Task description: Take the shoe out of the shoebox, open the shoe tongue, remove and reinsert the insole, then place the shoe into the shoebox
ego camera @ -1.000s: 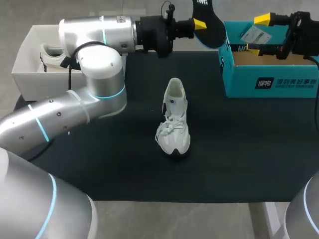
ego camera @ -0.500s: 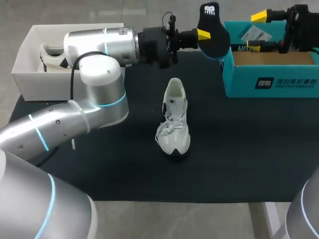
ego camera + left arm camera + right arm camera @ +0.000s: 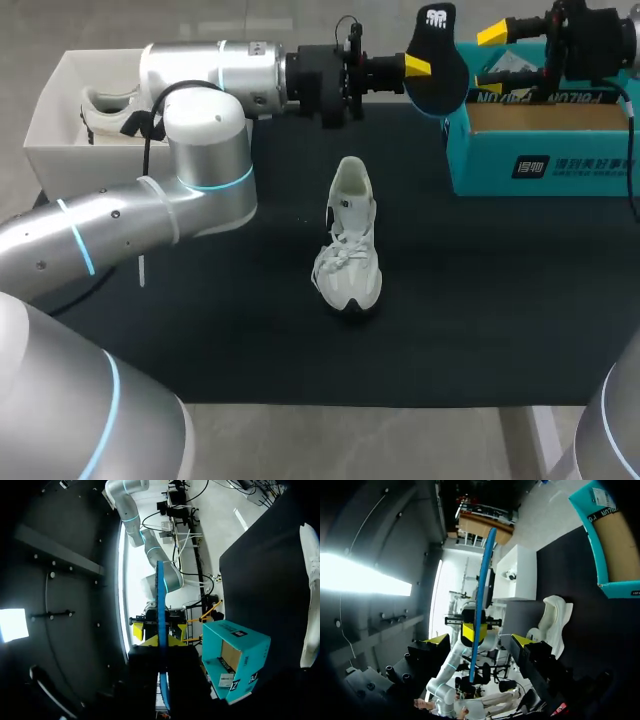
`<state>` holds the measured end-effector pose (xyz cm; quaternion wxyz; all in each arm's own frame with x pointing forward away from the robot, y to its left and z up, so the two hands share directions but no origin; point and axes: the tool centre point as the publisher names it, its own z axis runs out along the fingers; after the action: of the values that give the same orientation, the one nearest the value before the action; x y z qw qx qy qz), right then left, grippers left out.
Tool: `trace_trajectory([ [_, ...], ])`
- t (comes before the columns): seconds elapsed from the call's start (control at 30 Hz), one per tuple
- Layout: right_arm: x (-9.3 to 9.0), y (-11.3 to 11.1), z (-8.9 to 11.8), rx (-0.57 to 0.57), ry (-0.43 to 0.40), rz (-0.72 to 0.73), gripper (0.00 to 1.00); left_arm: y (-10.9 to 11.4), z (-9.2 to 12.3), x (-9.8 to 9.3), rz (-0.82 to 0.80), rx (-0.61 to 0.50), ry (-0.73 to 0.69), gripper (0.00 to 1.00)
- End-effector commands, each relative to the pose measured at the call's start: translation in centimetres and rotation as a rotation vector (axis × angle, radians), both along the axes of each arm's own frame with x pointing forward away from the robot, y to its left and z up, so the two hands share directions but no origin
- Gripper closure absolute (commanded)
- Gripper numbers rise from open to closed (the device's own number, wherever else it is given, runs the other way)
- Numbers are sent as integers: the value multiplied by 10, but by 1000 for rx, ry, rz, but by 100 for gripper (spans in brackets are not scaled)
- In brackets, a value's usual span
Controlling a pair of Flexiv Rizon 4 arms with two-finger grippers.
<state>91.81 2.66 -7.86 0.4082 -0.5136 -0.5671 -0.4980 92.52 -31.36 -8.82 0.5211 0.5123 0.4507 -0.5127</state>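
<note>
A black insole (image 3: 436, 62) with a blue underside hangs in the air above the table's far edge, with my left gripper (image 3: 412, 66) shut on its left side edge. In the left wrist view the insole (image 3: 161, 605) shows edge-on between my left gripper's (image 3: 162, 642) yellow tips. My right gripper (image 3: 492, 56) faces it from the right, open, and the insole (image 3: 481, 595) stands just ahead of its spread fingers (image 3: 438, 640) without touching them. The white shoe (image 3: 350, 245) stands on the black mat (image 3: 480, 300) at the middle, toe toward me. The teal shoebox (image 3: 545, 165) sits open at the back right.
A white box (image 3: 50, 130) at the back left holds a second shoe (image 3: 100, 108). My left arm stretches across the back of the mat (image 3: 220, 80). The teal shoebox (image 3: 600, 580) lies under my right gripper, the white shoe (image 3: 554, 620) beside it.
My left arm has carried the insole to the right and slightly down. My right gripper has come left toward it and its fingers have narrowed.
</note>
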Motion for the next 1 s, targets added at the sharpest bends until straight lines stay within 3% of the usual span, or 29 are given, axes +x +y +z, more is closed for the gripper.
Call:
trace_trajectory([
  [0.03, 7, 10, 2, -16, 11, 32, 25, -14, -4, 6, -6, -7, -4, 100],
  [0.13, 7, 14, 2, -18, 18, 40, 36, -18, -5, 7, -8, -10, -6, 100],
  [0.2, 6, 15, 1, -18, 24, 42, 51, -20, -4, 9, -8, -14, -13, 100],
  [0.6, 0, 22, -6, -9, 54, 40, 55, -22, 0, 17, 16, -35, -27, 100],
  [0.93, 3, 24, -8, -4, 61, 32, 66, -19, -1, 15, -11, -31, -20, 100],
  [1.0, 4, 24, -8, -4, 63, 32, 80, -18, -1, 14, -14, -32, -19, 100],
])
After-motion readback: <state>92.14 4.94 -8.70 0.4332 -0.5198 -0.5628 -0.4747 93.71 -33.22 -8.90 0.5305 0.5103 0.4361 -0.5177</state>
